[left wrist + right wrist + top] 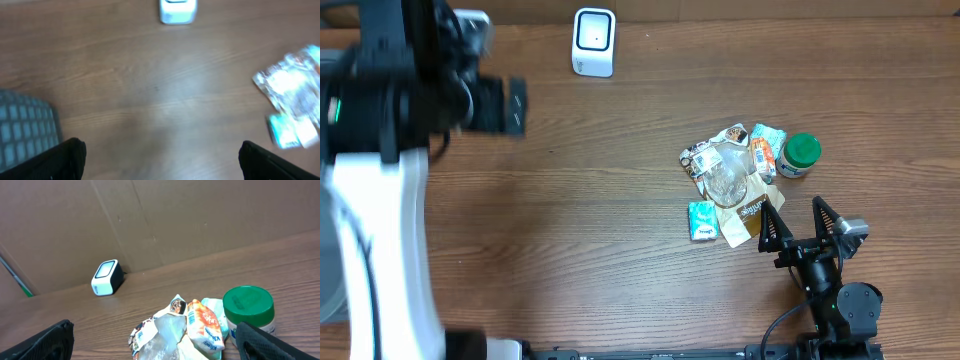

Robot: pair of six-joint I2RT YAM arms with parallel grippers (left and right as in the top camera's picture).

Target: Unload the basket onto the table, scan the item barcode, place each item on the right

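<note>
The pile (732,178) of packets (a green-lidded jar (800,155) stands just beside it at 2 o'clock) lies right in front of the right gripper (793,210), at about 11 o'clock from it seen from overhead. It is well apart from the left gripper (160,150), toward 2 o'clock in that wrist view. Both grippers are spread wide and hold nothing: the right fingers (270,342) reach the pile's 5 o'clock edge, contact unclear, while the left fingers (65,160) hang over bare table (150,100), with the scanner (593,42) at the table's 12 o'clock edge.
</note>
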